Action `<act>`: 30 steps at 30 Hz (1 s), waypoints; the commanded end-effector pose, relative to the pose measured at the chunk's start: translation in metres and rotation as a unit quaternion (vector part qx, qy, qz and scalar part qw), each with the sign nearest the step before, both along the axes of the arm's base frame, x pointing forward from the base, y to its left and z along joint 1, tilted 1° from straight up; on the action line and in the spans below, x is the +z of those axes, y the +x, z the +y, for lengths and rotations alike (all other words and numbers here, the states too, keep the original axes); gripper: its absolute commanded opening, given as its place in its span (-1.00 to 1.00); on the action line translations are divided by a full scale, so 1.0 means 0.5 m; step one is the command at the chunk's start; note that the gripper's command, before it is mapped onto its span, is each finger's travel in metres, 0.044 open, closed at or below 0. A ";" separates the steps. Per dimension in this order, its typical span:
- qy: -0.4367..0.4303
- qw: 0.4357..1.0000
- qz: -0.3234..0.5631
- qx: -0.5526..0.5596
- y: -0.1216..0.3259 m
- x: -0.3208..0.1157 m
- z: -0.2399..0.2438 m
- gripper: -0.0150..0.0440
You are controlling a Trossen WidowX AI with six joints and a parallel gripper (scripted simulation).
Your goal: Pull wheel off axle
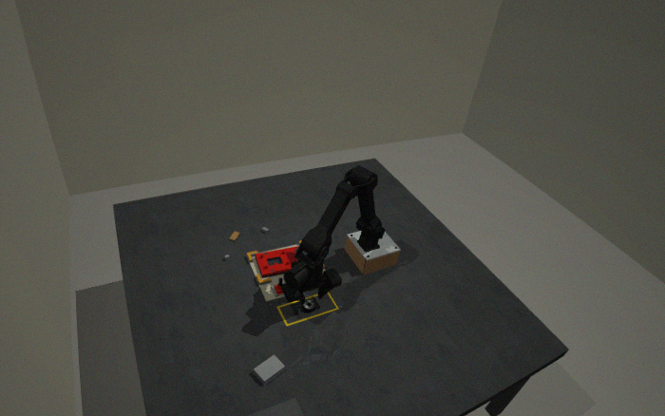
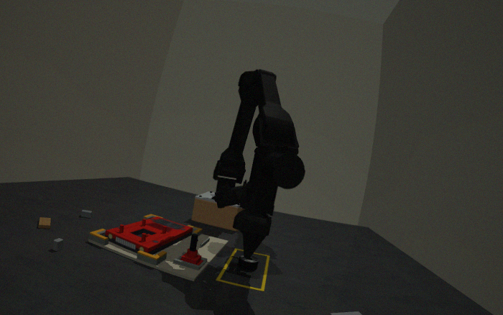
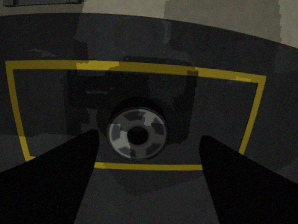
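Observation:
The wheel [image 1: 308, 305] [image 2: 248, 263] [image 3: 122, 135], black with a grey spoked face, lies flat on the table inside the yellow outline of the marked area [image 1: 312, 316] [image 2: 266, 272] [image 3: 150, 167]. My gripper [image 1: 311, 297] [image 2: 248, 256] [image 3: 149, 140] is open and low over the marked area. One finger stands on each side of the wheel, and the wrist view shows a gap on both sides, wider on the right. The upright black axle [image 2: 194, 242] stands bare on its red stepped base [image 1: 278, 289] [image 2: 191, 257].
Beside the marked area lies a pale board [image 2: 218, 243] carrying a red car body [image 1: 272, 267] [image 2: 148, 241] between orange corner pieces. A light grey block [image 1: 269, 368] lies nearer the front. Small blocks lie beyond the board, including an orange one [image 1: 234, 236] [image 2: 44, 222].

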State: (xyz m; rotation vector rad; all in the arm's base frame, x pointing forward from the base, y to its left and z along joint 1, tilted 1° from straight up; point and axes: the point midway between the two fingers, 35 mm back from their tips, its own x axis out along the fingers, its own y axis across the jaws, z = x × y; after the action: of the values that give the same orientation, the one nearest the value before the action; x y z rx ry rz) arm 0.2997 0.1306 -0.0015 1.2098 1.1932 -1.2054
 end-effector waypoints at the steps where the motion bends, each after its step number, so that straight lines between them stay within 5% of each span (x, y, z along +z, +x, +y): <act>1: 0.007 1.000 -0.017 -0.002 0.008 0.075 0.004 0.53; 4: 0.007 1.000 -0.017 -0.002 0.007 0.079 0.004 0.53; 10: 0.006 1.000 -0.015 0.000 -0.059 0.112 -0.024 1.00; 17: 0.005 1.000 -0.014 -0.002 -0.160 0.161 -0.067 1.00; 30: 0.005 1.000 -0.014 -0.002 -0.162 0.162 -0.068 1.00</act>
State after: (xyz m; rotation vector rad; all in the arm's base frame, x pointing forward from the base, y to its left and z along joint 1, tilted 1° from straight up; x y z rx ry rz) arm 0.2196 0.0974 0.0794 1.2317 1.1822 -1.1772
